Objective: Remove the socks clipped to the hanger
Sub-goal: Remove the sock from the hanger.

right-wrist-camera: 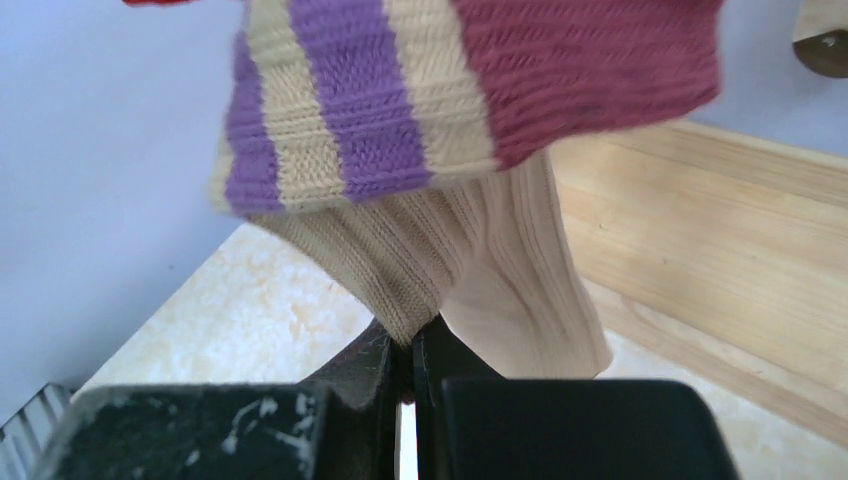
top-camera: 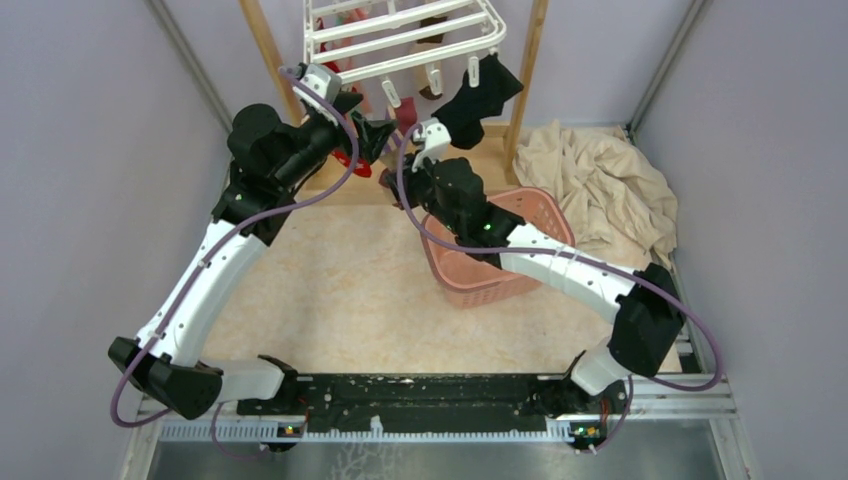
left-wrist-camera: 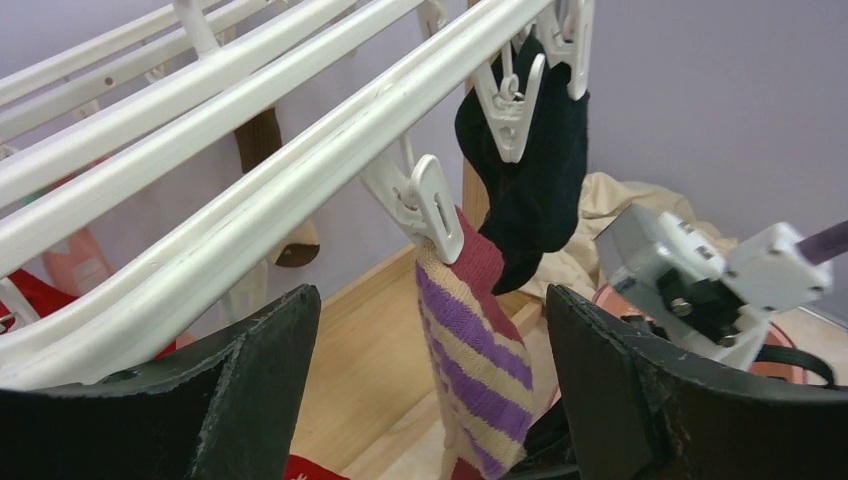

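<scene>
The white hanger hangs at the back between wooden posts; its bars cross the left wrist view. A maroon, purple and beige striped sock hangs from a clip, between the open jaws of my left gripper, touching neither finger. My right gripper is shut on this sock's beige ribbed lower end, from below. A black sock is clipped beside it, also seen from above. A brown sock and a red sock hang further back. In the top view my left gripper and right gripper are close together under the hanger.
A pink lattice basket stands under my right arm. A crumpled beige cloth lies at the back right. Wooden posts and a wooden base frame the hanger. My right wrist's white camera housing is close to my left gripper's right finger.
</scene>
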{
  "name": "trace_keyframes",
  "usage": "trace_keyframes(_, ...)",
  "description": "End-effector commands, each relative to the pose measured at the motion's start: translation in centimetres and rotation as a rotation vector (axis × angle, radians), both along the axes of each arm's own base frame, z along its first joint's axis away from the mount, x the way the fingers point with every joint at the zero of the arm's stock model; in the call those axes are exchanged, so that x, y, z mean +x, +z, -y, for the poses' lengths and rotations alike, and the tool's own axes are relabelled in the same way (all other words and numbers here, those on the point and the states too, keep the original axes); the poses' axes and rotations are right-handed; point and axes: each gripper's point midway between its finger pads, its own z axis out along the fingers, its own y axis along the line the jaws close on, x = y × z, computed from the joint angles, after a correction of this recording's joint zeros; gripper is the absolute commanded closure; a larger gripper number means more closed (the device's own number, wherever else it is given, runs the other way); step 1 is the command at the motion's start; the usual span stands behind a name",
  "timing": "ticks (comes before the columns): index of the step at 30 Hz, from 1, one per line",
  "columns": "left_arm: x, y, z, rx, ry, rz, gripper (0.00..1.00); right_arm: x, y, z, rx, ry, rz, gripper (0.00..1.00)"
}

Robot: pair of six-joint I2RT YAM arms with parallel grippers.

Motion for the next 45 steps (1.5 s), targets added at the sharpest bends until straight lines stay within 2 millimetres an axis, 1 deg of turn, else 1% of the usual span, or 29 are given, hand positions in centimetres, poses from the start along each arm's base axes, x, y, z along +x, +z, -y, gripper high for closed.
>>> trace_keyframes(1, -1.0, 2.2, 0.6, -0.062, -0.07, 0.056, 0.1, -1.1, 1.7, 0.2, 0.055, 0.067, 0.005, 1.0)
trace_keyframes(5, -0.5, 2.3, 1.2, -0.085, -0.103, 0.047, 0.09, -1.4, 1.6, 0.2, 0.061, 0.1, 0.005, 1.0)
trace_keyframes(9, 0.6, 2.0, 1.6, -0.105, -0.135, 0.031, 0.09, -2.2, 1.7, 0.0, 0.061, 0.139, 0.002, 1.0)
trace_keyframes(16, 1.7, 2.0, 1.1, -0.141, -0.142, 0.033, 0.09, -2.9, 0.7, 0.5, 0.048, 0.149, -0.017, 1.0)
trace_keyframes(23, 2.2, 2.4, 0.6, -0.165, -0.13, 0.038, 0.09, -2.8, 0.4, 0.6, 0.039, 0.147, -0.021, 1.0)
trace_keyframes(30, 2.1, 2.5, -0.2, -0.169, -0.107, 0.042, 0.15, -2.6, 0.1, 0.7, 0.034, 0.145, -0.027, 1.0)
trace_keyframes(36, 2.2, 2.4, -0.9, -0.182, -0.106, 0.04, 0.26, -2.6, -0.1, 0.6, 0.033, 0.144, -0.031, 1.0)
trace_keyframes(42, 2.5, 2.5, -0.9, -0.203, -0.142, 0.033, 0.3, -2.5, -0.4, 0.6, 0.026, 0.144, -0.037, 1.0)
trace_keyframes(45, 2.6, 2.4, -0.8, -0.216, -0.162, 0.024, 0.31, -2.5, -0.5, 0.6, 0.023, 0.143, -0.039, 1.0)
